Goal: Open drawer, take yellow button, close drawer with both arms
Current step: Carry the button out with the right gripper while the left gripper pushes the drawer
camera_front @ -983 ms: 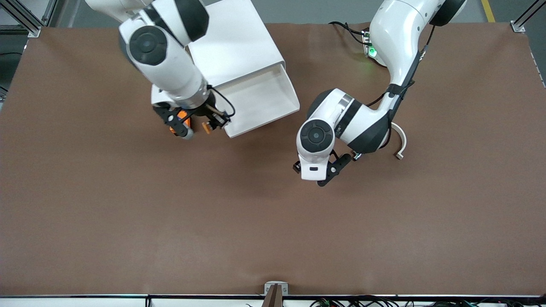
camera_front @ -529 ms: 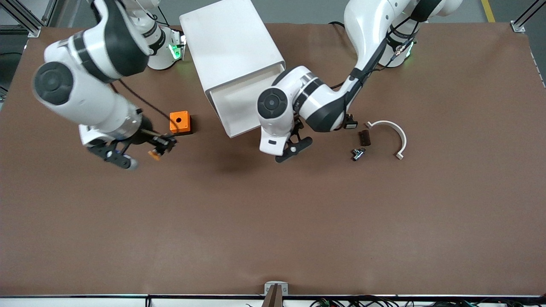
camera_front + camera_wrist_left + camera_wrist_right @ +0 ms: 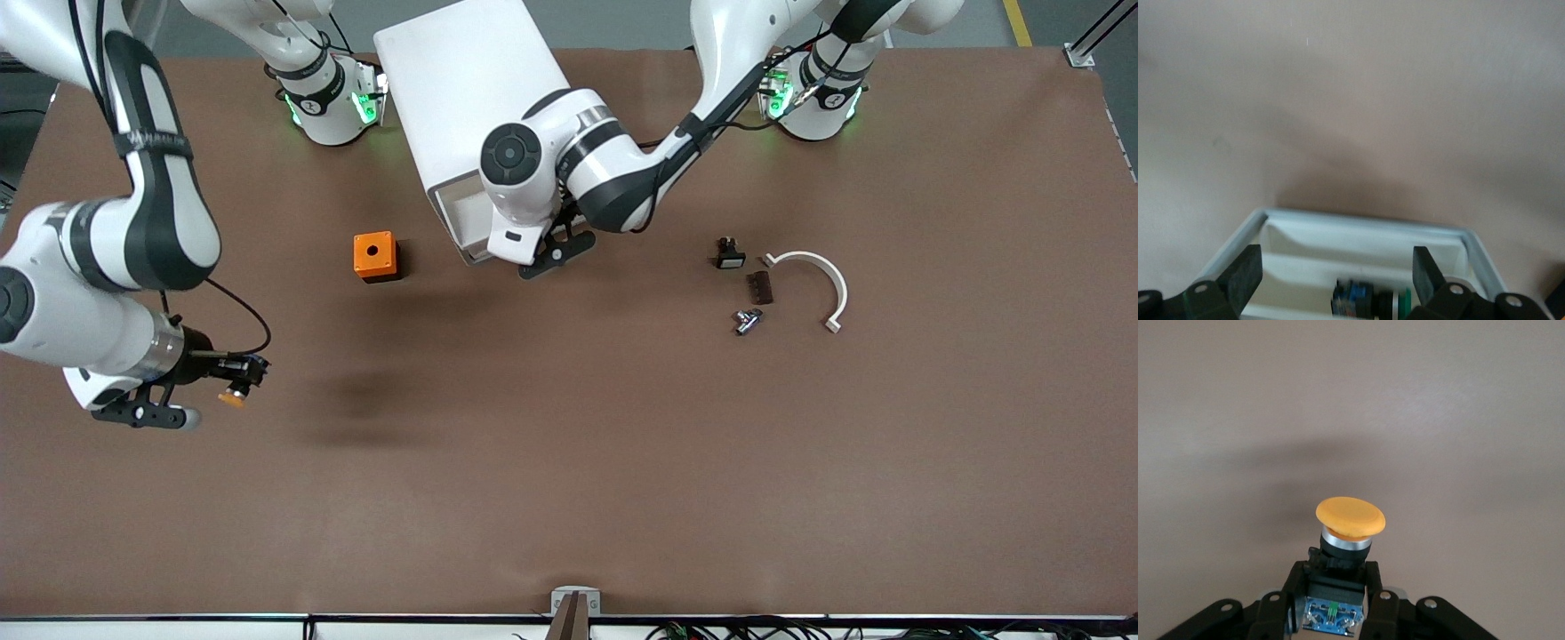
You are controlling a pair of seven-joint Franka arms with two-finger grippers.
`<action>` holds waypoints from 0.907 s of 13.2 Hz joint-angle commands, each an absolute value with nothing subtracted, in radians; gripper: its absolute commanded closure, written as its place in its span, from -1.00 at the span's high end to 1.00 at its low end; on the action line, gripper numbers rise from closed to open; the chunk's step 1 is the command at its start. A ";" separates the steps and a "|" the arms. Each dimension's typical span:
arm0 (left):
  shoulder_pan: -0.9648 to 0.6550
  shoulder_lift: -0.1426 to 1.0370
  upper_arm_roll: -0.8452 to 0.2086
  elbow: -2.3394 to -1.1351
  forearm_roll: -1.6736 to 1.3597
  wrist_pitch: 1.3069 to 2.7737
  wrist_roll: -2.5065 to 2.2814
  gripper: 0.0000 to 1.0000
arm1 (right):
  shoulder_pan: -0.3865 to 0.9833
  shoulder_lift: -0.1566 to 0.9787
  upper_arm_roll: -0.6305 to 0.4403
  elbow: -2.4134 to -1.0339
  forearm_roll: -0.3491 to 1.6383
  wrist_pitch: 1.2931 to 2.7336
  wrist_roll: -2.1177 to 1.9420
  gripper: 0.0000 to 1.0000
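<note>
front: high, facing robots | wrists: close, looking down past fingers

The cabinet (image 3: 471,98) stands at the top centre of the frame, its drawer (image 3: 458,222) pulled out toward the front camera with the left gripper (image 3: 544,253) over its front edge. Another push-button (image 3: 1368,301), I think, lies in the drawer. The orange cube (image 3: 374,256) sits beside the drawer. At lower left, the right gripper (image 3: 236,378) holds the button (image 3: 233,396) above the table (image 3: 622,462). Right of centre, small parts cluster beside a curved strip (image 3: 822,280).
</note>
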State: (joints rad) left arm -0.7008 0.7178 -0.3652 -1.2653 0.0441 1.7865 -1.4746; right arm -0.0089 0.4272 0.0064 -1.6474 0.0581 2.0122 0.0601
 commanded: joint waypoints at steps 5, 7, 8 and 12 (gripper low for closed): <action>-0.778 0.709 -0.376 -1.289 -0.049 1.786 -1.589 0.99 | -0.098 0.612 0.008 -1.632 0.052 2.111 -0.162 -0.92; -0.781 0.709 -0.376 -1.290 -0.051 1.786 -1.603 0.99 | -0.089 0.650 -0.008 -1.632 0.032 2.147 -0.184 -0.92; -0.778 0.706 -0.374 -1.290 -0.051 1.784 -1.612 0.99 | -0.089 0.669 -0.006 -1.632 0.009 2.166 -0.183 -0.92; -0.658 0.641 -0.347 -1.281 0.001 1.721 -1.631 0.99 | -0.095 0.710 -0.008 -1.631 0.006 2.198 -0.190 -0.60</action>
